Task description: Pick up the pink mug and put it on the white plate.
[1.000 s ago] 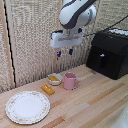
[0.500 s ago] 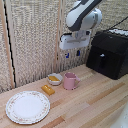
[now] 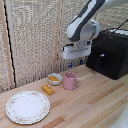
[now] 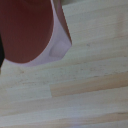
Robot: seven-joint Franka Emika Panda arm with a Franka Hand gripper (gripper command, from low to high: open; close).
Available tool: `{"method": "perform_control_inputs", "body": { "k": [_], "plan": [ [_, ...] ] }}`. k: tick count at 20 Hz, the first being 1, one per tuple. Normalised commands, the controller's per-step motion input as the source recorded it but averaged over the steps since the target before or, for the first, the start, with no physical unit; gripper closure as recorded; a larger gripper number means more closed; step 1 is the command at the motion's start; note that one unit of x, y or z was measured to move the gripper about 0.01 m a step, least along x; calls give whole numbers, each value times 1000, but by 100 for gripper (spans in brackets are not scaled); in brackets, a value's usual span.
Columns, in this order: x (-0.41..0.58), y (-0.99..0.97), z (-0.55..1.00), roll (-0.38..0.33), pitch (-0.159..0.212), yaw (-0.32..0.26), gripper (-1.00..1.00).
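The pink mug (image 3: 70,81) stands upright on the wooden table, its handle toward the exterior view's right. In the wrist view the mug (image 4: 55,47) fills one corner, showing its pink wall and dark red inside. My gripper (image 3: 76,63) hangs a short way above the mug, not touching it. Its dark-blue fingers (image 3: 81,62) point down and are apart, with nothing between them. The white platter (image 3: 27,106) with the floral rim lies flat near the front, to the exterior view's left of the mug, with nothing on it.
A small white bowl (image 3: 54,78) with yellow contents sits just beside the mug. A yellow block (image 3: 48,90) lies in front of the bowl. A black box (image 3: 110,52) stands at the exterior view's right. A wicker screen (image 3: 35,35) closes the back.
The arm has moved toward the exterior view's right and down, bringing the gripper from above the bowl to over the pink mug. Mug, bowl and platter have not moved.
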Motion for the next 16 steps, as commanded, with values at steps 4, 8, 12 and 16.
{"method": "perform_control_inputs", "body": {
  "k": [4,8,12,16],
  "plan": [
    [3,-14,-491,0,11,88,-100],
    [79,-68,-456,-22,-2,82,-100],
    [109,-5,-294,-43,-29,90,100],
    [6,0,-73,-4,-5,24,100]
  ]
}}
